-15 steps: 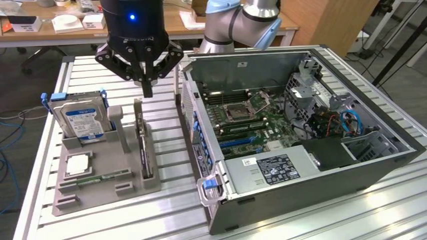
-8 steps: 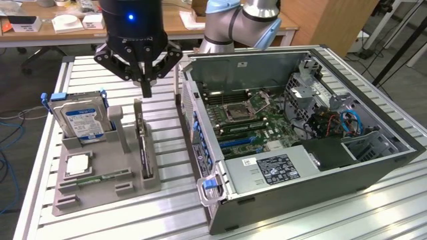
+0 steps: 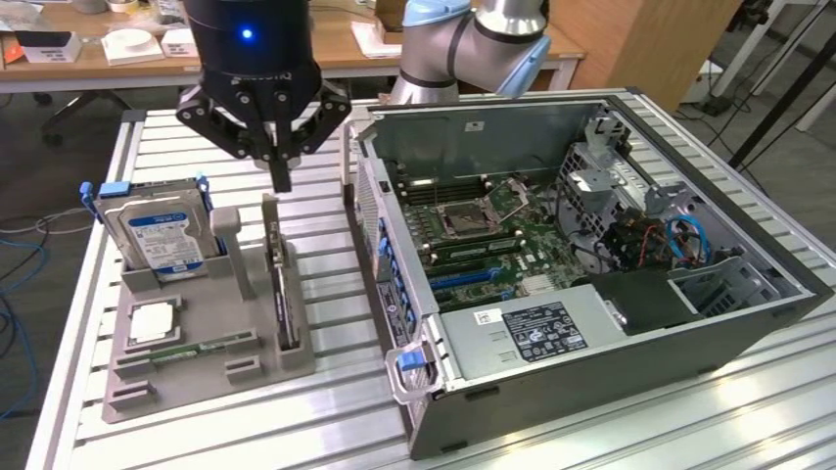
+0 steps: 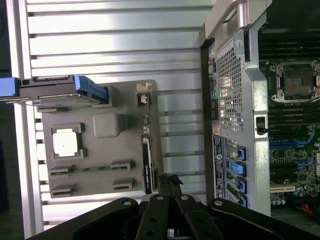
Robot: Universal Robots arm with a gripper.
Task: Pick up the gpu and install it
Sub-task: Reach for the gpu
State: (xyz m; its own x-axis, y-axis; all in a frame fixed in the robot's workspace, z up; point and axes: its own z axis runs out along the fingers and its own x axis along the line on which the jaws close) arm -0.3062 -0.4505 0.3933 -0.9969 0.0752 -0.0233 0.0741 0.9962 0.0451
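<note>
The gpu (image 3: 282,294) is a dark thin card standing on its edge in a slot of the grey holder (image 3: 209,377), left of the open computer case (image 3: 588,255). My gripper (image 3: 278,182) hangs a little above the card's far end, fingers shut together with nothing between them. In the wrist view the gpu (image 4: 146,167) appears edge-on along the holder (image 4: 105,150), just beyond my shut gripper (image 4: 170,181). The motherboard (image 3: 477,240) lies exposed inside the case, with blue card slots (image 3: 460,279) near its front.
A silver hard drive (image 3: 157,235) with a blue-white label stands upright at the holder's far left. A square processor chip (image 3: 153,321) and a narrow green memory stick (image 3: 196,348) lie in the holder. The case's rear wall (image 4: 232,100) rises close beside the holder.
</note>
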